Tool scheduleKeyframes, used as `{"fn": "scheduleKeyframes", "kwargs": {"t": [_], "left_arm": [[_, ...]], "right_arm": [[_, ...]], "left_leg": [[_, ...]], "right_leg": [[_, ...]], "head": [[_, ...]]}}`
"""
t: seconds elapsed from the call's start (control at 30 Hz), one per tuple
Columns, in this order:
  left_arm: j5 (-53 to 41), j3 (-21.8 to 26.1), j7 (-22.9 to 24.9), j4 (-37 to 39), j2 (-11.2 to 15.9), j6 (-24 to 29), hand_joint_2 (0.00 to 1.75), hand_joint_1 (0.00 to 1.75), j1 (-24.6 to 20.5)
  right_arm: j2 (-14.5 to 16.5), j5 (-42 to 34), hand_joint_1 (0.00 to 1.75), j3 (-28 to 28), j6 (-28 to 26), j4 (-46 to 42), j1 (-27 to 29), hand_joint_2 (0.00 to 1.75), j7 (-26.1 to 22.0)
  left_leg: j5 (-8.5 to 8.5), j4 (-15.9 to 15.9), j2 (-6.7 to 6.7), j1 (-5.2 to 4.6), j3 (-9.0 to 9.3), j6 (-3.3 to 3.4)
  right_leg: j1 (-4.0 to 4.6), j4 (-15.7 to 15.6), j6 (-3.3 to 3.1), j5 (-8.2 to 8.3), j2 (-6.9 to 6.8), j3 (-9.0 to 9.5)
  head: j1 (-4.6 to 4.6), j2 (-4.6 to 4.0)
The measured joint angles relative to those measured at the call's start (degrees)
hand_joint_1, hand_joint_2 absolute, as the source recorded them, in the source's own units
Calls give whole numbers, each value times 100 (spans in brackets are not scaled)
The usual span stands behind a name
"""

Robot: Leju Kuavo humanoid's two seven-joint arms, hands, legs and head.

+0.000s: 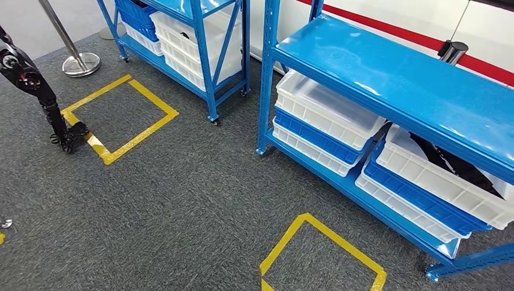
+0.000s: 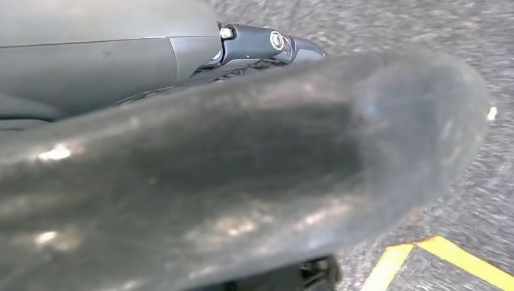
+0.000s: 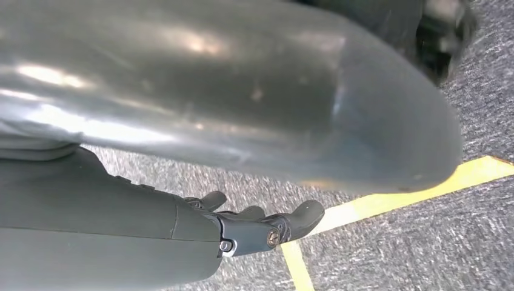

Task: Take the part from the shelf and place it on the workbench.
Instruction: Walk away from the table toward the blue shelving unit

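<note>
The head view looks down on grey carpet marked with yellow tape squares. Two blue shelf units stand on it. The nearer shelf carries stacked white and blue bins on its lower level. In the white bin at the right end lies a dark part, resting inside the bin and partly covered by the shelf deck above it.

The left hand hangs beside the robot's body over the carpet. Its dark fingers lie close together, and they are open; nothing is visibly held.

The right hand also hangs over the carpet, near a yellow tape line. Its fingers are slightly curled and apart, holding nothing.

A chrome stanchion base stands at the far left.
</note>
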Motion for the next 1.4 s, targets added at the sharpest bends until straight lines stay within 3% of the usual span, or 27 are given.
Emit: {"fn": "scheduleKeyframes", "kwargs": {"t": [0.03,0.07,0.13,0.17,0.23,0.3,0.33,0.43,0.5,0.57,0.63,0.67,0.7,0.77,0.8,0.87,0.9,0.93,1.0,1.07,1.13,1.17,1.23,1.27,1.33,1.37,1.4], "left_arm": [[-1,-5,8,-1,1,8,0,0,0],[2,-7,22,-1,3,12,0,0,4],[7,-6,63,0,8,15,0,0,9],[10,-5,79,0,9,13,0,0,8],[16,-5,107,-1,9,0,0,0,2],[28,-4,132,1,10,-16,0,0,5],[39,-3,140,1,11,-22,0,0,5],[58,-1,145,-3,14,-36,0,0,-7],[59,1,138,-5,14,-52,0,0,-11],[62,2,129,-3,14,-76,0,0,2],[65,4,119,-1,14,-91,0,0,18],[65,5,113,-1,14,-92,0,0,25],[65,7,107,-1,16,-93,0,0,28],[64,12,100,2,20,-89,0,0,34],[62,14,97,4,22,-88,0,0,34],[59,15,93,7,24,-87,0,0,26],[57,16,91,6,24,-87,0,0,18],[56,17,91,5,25,-87,0,0,10],[56,19,90,4,23,-85,0,0,5],[49,19,91,4,22,-77,0,0,13],[29,19,97,4,23,-49,0,0,23],[17,19,100,4,22,-33,0,0,23],[7,19,104,4,20,-19,0,0,18],[5,19,105,4,20,-17,0,0,16],[4,19,107,4,23,-16,0,0,19],[4,19,107,4,26,-16,0,0,19],[2,19,107,3,27,-16,0,0,16]], "right_arm": [[2,14,0,-1,-1,0,-13,0,-3],[1,27,0,-1,-2,0,-24,0,-3],[-5,48,0,-1,-3,0,-24,0,0],[-11,57,0,-1,-3,0,-16,0,4],[-27,79,0,-1,-3,0,-6,0,26],[-42,100,0,-1,-3,0,-24,0,54],[-46,104,0,-1,-3,0,-32,0,63],[-56,116,0,-1,-3,-1,-29,0,82],[-61,133,0,-1,-9,-1,-22,0,93],[-66,149,0,-1,-16,-2,-23,0,95],[-70,156,0,-2,-20,-2,-26,0,86],[-73,159,0,-3,-21,-2,-24,0,82],[-76,165,0,-3,-22,-2,-22,0,78],[-79,175,0,-2,-22,-2,-26,0,75],[-81,178,0,-2,-22,-2,-30,0,73],[-89,179,0,-2,-24,-2,-27,0,69],[-92,180,0,-2,-26,-1,-16,0,67],[-95,180,0,-1,-27,-1,-2,0,66],[-100,180,0,-1,-32,-1,4,0,64],[-102,184,0,-1,-37,-2,-19,0,64],[-102,187,0,-1,-44,-2,-31,0,66],[-103,189,0,-1,-48,-1,-24,0,70],[-114,193,0,-1,-54,-1,-13,0,79],[-116,199,0,-1,-56,-1,-16,0,83],[-121,215,0,-1,-58,-2,-37,0,86],[-121,225,0,-2,-59,-2,-45,0,87],[-126,232,0,-2,-60,-2,-45,0,87]], "left_leg": [[-3,-5,77,-12,0,25],[-9,-5,163,-20,-2,43],[-23,-5,335,-32,-2,53],[-29,-4,409,-33,2,50],[-47,-4,536,-34,24,28],[-86,-3,646,-66,67,-32],[-108,-4,703,-81,95,-68],[-170,-16,833,-65,185,-179],[-399,286,583,-31,102,-234],[-799,1024,237,-12,-229,-264],[-967,1596,139,-8,-552,-287],[-866,1587,130,-1,-589,-290],[-655,1351,114,12,-516,-290],[-194,552,-96,59,-204,-295],[-65,245,-210,78,-84,-290],[-30,35,-313,66,-14,-243],[-19,28,-242,54,-14,-196],[-3,11,-176,48,-9,-145],[26,-28,-46,57,2,-49],[26,-40,110,48,0,3],[13,-39,288,40,-1,14],[7,-39,366,40,0,11],[-12,-38,501,47,20,-15],[-29,-36,562,33,38,-42],[-75,-35,675,-2,94,-119],[-96,-41,732,-19,130,-158],[-112,-57,796,-17,172,-197]], "right_leg": [[2,364,-21,-165,-181,-190],[-2,773,-34,-329,-266,-404],[-13,1273,10,-469,-315,-675],[-17,1184,63,-400,-336,-636],[-16,407,159,-96,-505,-228],[8,-275,144,136,-784,140],[24,-405,101,186,-860,200],[20,-437,-32,241,-679,212],[-41,-473,-110,278,-528,277],[-62,-479,-149,291,-379,292],[-54,-476,-152,286,-204,302],[-53,-474,-153,283,-112,314],[-56,-471,-152,280,-18,329],[-52,-446,-126,260,155,341],[-43,-429,-102,249,228,327],[-39,-428,-29,247,337,264],[-49,-447,10,256,391,229],[-58,-436,43,255,365,198],[-42,-177,55,114,92,51],[-30,546,14,-229,-229,-316],[-43,1231,33,-476,-308,-671],[-50,1286,79,-467,-324,-700],[-65,670,203,-211,-436,-368],[-67,222,235,-55,-598,-125],[-51,-347,209,154,-843,195],[-39,-403,161,189,-879,216],[-29,-401,116,206,-810,208]], "head": [[8,0],[15,0],[16,0],[19,0],[22,0],[19,0],[15,0],[10,0],[-8,0],[-33,0],[-40,0],[-39,0],[-41,0],[-42,0],[-40,0],[-37,0],[-36,0],[-36,0],[-18,0],[4,0],[8,0],[10,0],[15,0],[21,0],[15,0],[14,0],[8,0]]}}
